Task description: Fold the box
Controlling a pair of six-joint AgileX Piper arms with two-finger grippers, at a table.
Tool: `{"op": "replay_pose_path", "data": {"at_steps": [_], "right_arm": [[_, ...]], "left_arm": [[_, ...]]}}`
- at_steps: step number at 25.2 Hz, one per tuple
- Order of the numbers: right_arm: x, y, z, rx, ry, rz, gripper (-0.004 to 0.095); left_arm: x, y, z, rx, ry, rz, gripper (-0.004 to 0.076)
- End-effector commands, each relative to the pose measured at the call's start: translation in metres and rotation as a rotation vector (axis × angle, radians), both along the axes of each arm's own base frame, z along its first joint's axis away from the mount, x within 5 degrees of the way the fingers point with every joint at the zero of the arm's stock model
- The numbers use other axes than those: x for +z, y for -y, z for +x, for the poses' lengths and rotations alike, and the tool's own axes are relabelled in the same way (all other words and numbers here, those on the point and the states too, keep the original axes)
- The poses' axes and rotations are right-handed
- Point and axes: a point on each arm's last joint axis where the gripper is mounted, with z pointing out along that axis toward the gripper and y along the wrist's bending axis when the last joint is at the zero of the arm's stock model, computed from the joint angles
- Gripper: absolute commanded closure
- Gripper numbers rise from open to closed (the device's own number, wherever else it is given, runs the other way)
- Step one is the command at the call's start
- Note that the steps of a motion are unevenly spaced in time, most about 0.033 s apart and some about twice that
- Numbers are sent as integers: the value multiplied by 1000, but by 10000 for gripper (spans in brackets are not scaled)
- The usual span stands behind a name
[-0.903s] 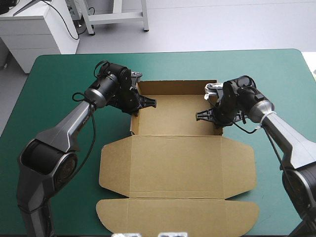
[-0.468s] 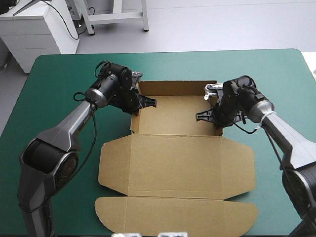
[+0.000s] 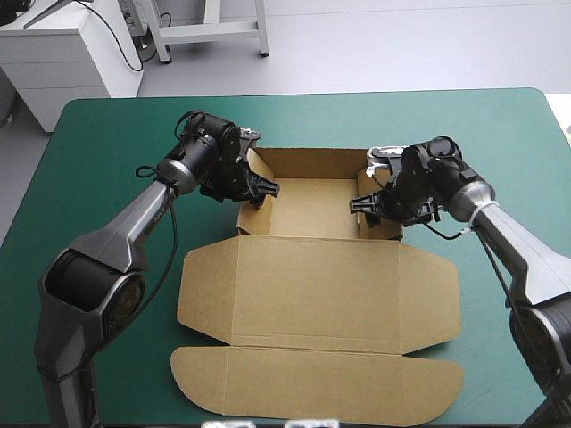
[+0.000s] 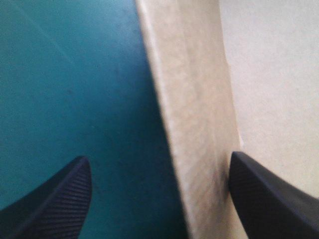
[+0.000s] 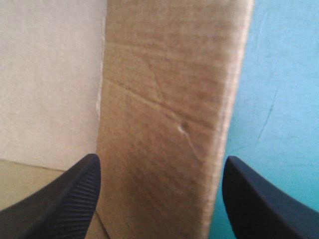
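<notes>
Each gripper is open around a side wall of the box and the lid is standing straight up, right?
No, the lid lies flat on the table, as the high view shows. The left gripper and right gripper are each open around a side wall of the box.
</notes>
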Motion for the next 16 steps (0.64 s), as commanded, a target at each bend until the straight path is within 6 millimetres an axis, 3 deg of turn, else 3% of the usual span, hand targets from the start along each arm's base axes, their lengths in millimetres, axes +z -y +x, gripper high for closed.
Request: {"op": "replay_pose_path", "data": {"at_steps": [1,8,11,12,14,15,16], "right_arm": [[29,2,3,-23,152,51,224],[62,20,17,-93,259,85,224],[78,28,14,-106,228,69,224],[80,28,12,-106,207,62,225],[76,29,4,-90,106,33,236],[72,30,-1,-83,43,9,236],[69,31,-2,-82,32,0,238]], "left_arm": [[50,-7,-4,-3,139,14,153],[103,-7,4,4,373,-65,211],[130,-15,-2,25,413,-32,269],[136,-16,-3,26,427,-39,310],[151,-15,-16,2,432,-115,502],[160,-14,-26,-38,428,-167,681],[163,-13,-31,-53,420,-195,729]]}}
